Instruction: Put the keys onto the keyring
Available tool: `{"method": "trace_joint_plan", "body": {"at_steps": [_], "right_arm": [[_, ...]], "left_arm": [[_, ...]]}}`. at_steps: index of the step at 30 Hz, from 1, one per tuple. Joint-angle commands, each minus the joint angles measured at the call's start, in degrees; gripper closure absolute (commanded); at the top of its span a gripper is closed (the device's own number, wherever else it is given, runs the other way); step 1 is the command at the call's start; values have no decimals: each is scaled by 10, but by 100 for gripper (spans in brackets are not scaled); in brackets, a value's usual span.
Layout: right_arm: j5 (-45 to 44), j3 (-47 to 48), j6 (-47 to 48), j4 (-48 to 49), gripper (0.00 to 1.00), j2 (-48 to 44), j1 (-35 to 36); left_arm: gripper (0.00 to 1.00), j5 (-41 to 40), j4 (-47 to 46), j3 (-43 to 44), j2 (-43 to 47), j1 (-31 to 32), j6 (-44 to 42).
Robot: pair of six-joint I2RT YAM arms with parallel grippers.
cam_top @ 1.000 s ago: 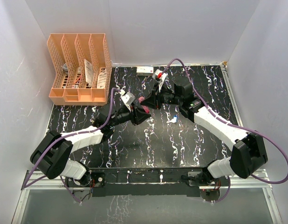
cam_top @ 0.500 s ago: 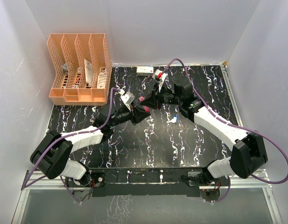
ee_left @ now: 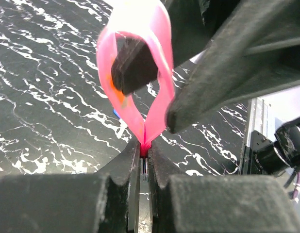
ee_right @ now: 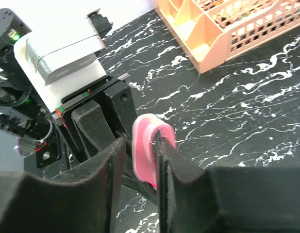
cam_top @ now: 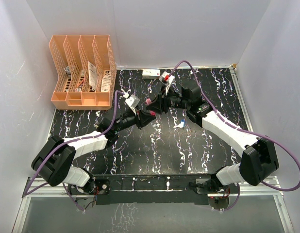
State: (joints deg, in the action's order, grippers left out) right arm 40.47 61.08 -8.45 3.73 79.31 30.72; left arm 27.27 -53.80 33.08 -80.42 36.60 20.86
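The keyring, a pink-red strap [ee_left: 152, 104], hangs in the air as a loop between my two grippers above the table's middle [cam_top: 148, 102]. My left gripper [ee_left: 144, 155] is shut on the loop's lower end, and the thin ring [ee_left: 145, 171] shows between its jaws. My right gripper [ee_right: 141, 145] has one finger through the loop and stands open around one side of the strap [ee_right: 146, 148]. The keys lie on the black table right of the grippers: the blue-headed one [cam_top: 182, 120] and a whitish one [cam_top: 177, 125] beside it. A speck of blue [ee_left: 116, 114] shows behind the strap.
An orange file organizer [cam_top: 82, 68] with papers stands at the back left; it also shows in the right wrist view [ee_right: 227, 24]. A small white box [cam_top: 151, 73] lies by the back wall. Purple cables [cam_top: 198, 80] loop over both arms. White walls enclose the table.
The left gripper and the strap have shifted very slightly. The keys have not moved.
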Motion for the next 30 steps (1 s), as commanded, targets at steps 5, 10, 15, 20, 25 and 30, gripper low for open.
{"method": "trace_joint_plan", "body": {"at_steps": [5, 10, 15, 20, 25, 30], "right_arm": [[-154, 14, -51, 33, 49, -25, -11], [-237, -4, -80, 23, 40, -45, -38], [-296, -14, -79, -24, 40, -53, -42], [-338, -41, -82, -52, 40, -67, -42], [-386, -58, -89, -84, 40, -71, -42], [-400, -49, -90, -114, 40, -66, -42]], "left_arm": [[100, -151, 99, 39, 37, 2, 28], [100, -253, 196, 71, 61, 3, 52], [100, -324, 285, 114, 74, 3, 80], [100, -397, 389, 171, 66, 14, 115], [100, -473, 466, 219, 48, 36, 145], [100, -529, 540, 268, 16, 59, 179]]}}
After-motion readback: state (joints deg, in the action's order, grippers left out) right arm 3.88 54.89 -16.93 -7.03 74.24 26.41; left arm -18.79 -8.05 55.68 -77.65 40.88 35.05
